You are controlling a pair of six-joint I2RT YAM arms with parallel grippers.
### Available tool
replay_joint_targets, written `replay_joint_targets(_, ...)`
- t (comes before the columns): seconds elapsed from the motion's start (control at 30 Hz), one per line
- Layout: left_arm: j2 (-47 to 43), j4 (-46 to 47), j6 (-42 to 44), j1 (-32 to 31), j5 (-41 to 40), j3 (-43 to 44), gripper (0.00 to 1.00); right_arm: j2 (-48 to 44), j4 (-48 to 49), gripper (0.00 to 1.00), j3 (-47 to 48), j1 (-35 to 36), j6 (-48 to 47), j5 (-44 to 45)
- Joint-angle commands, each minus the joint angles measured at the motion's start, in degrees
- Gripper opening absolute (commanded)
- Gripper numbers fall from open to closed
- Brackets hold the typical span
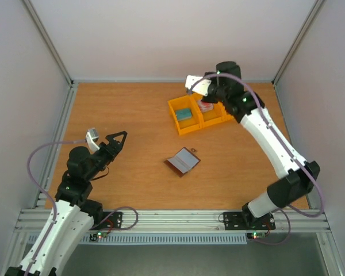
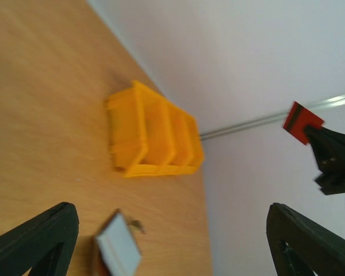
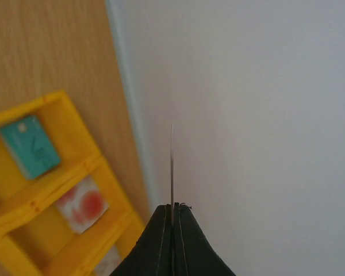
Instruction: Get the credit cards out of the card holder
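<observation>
Top external: my right gripper (image 3: 172, 214) is clamped on a red card (image 2: 302, 122) above the yellow bin (image 1: 191, 127) at 1 o'clock, a red-spotted card (image 3: 82, 205) already inside, left gripper (image 1: 119, 140) spread idle at 8 o'clock, card holder (image 1: 182, 161) open mid-table, remaining contents unclear

Top external: high over the near edge, looking down on the whole table (image 1: 132, 115). Left wrist: low, rolled, facing the yellow bin (image 2: 152, 135) from afar. Right wrist: close over it. All share the bin.
</observation>
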Motion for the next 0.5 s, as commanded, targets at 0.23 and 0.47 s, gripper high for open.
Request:
replay_joint_targets(0.23, -3.87, -2.07, 4.95, 5.14, -7.67, -9.03, 0.99, 21.57, -16.61, 0.01, 12.68, -16.36, -1.0, -18.5)
replay_joint_targets(0.47, -6.31, -1.68, 13.0, 7.74, -12.67, -9.97, 0.99, 31.31, -12.1, 0.01, 16.52, -17.16, -4.22, -17.4)
